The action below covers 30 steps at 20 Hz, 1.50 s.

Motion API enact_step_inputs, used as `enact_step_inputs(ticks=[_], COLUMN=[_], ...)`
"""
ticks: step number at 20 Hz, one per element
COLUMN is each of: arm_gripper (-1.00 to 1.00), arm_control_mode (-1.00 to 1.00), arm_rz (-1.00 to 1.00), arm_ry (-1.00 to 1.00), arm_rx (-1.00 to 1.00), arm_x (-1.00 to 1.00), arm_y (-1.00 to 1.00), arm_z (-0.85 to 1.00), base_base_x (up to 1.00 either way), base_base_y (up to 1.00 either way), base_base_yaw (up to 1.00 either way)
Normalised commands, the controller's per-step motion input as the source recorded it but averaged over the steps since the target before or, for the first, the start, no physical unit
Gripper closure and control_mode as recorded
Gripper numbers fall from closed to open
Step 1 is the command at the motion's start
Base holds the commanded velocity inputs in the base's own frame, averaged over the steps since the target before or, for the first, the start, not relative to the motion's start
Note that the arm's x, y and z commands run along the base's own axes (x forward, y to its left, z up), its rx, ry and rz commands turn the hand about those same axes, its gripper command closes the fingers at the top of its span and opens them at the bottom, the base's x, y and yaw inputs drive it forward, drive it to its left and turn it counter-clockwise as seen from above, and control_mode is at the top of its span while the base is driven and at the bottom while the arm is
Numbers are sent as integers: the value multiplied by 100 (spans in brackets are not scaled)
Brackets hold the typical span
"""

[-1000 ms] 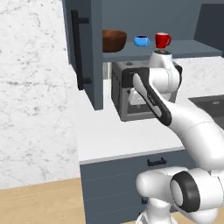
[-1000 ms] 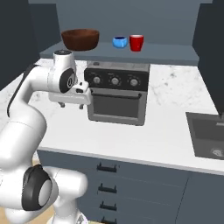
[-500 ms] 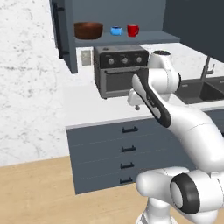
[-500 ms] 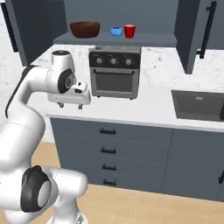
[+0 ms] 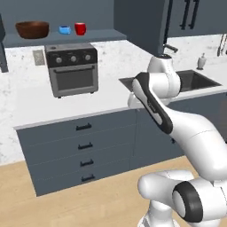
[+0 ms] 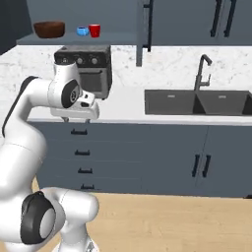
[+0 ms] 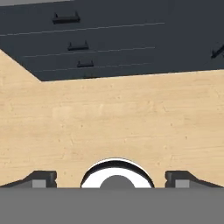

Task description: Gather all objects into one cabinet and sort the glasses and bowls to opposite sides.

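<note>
Open wall cabinet (image 5: pixel 53 37), far left: three pieces are standing in a row on its shelf, namely one brown bowl (image 5: pixel 32 29) at the left, one little blue bowl (image 5: pixel 65 30) in the middle, and one red mug (image 5: pixel 80 28) at the right, each apart from its neighbour. One toaster oven (image 5: pixel 73 68) is sitting on the counter (image 5: pixel 88 104) below them. One sink (image 6: pixel 202 102) with one faucet (image 6: pixel 203 69) is lying to the right. The gripper (image 7: pixel 111 177) is pointing down at the wooden floor (image 7: pixel 113 118), jaws spread wide and holding nothing. Four drawer pulls (image 5: pixel 85 153) are showing under the counter.
</note>
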Motion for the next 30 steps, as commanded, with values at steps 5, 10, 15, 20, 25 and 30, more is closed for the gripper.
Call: enact_step_inputs(ticks=[5, 10, 15, 20, 25, 30], arm_gripper=[-100, -100, -100, -100, -100, -100], arm_control_mode=[100, 100, 100, 100, 100, 100], arm_rz=[0, 0, 0, 0, 0, 0], arm_ry=[0, 0, 0, 0, 0, 0], arm_rx=[0, 0, 0, 0, 0, 0], arm_x=[0, 0, 0, 0, 0, 0], arm_y=[0, 0, 0, 0, 0, 0], arm_z=[0, 0, 0, 0, 0, 0], base_base_x=[12, 11, 16, 23, 20, 21], base_base_y=[-90, -93, -86, -69, -67, -88], base_base_yaw=[-49, -46, -48, -55, -58, -51])
